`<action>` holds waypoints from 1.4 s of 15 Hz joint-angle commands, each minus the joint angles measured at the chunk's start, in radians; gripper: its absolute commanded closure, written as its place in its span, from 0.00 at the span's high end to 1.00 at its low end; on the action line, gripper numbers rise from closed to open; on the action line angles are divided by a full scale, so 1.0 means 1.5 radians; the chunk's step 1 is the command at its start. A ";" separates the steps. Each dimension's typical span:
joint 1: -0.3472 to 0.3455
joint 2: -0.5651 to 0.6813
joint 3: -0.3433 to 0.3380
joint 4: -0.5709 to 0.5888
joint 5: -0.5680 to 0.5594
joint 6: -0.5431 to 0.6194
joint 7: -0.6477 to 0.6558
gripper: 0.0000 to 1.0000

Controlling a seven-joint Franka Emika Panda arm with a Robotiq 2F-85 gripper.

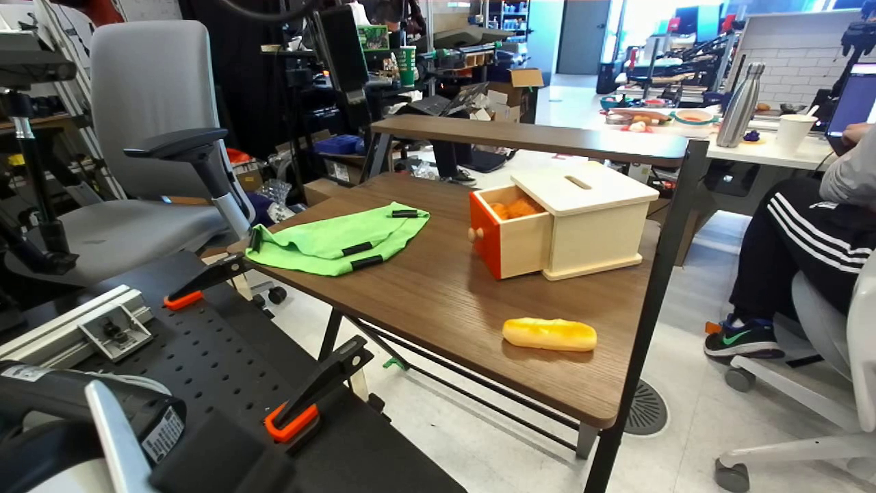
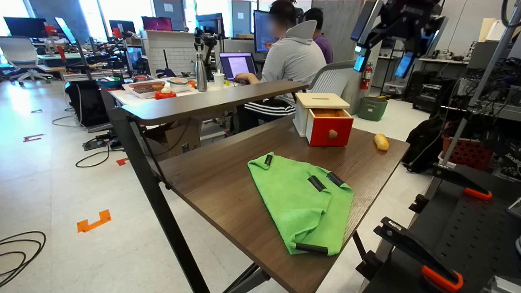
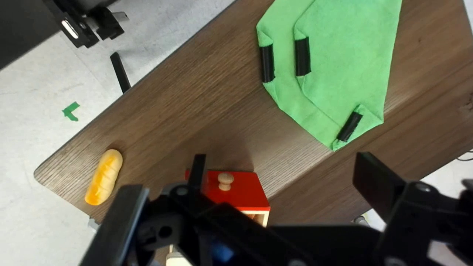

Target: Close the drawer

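In an exterior view the camera looks down across the bench [image 1: 438,274] from over a perforated platform [image 1: 226,363], seeing the wooden box [image 1: 599,236] largely side-on. With the green cloth [image 2: 301,195] nearest, the camera in an exterior view faces the front of the drawer [image 2: 321,132]. The wrist camera looks steeply down past the tool [image 3: 282,162], probably from well above the bench, though the tool blocks part of the frame. All three share cloth, drawer and bread roll [image 1: 549,335].

Can pass over bare tabletop [image 1: 445,257] between the drawer [image 1: 517,243] and the green cloth [image 1: 328,236], through to the knob [image 1: 475,235]; can also slip between the drawer and the yellow bun [image 1: 549,335]. Meets the cream box [image 1: 599,229] behind the drawer and the raised shelf [image 1: 520,135] along one long edge.
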 commanded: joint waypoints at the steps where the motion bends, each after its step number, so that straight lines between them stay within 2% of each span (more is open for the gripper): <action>1: -0.006 0.098 -0.004 0.047 -0.016 0.081 0.040 1.00; 7: 0.019 0.217 -0.050 0.099 -0.036 0.152 0.084 1.00; 16: 0.096 0.343 -0.141 0.160 -0.053 0.189 0.129 1.00; 21: 0.131 0.401 -0.176 0.200 -0.043 0.197 0.142 1.00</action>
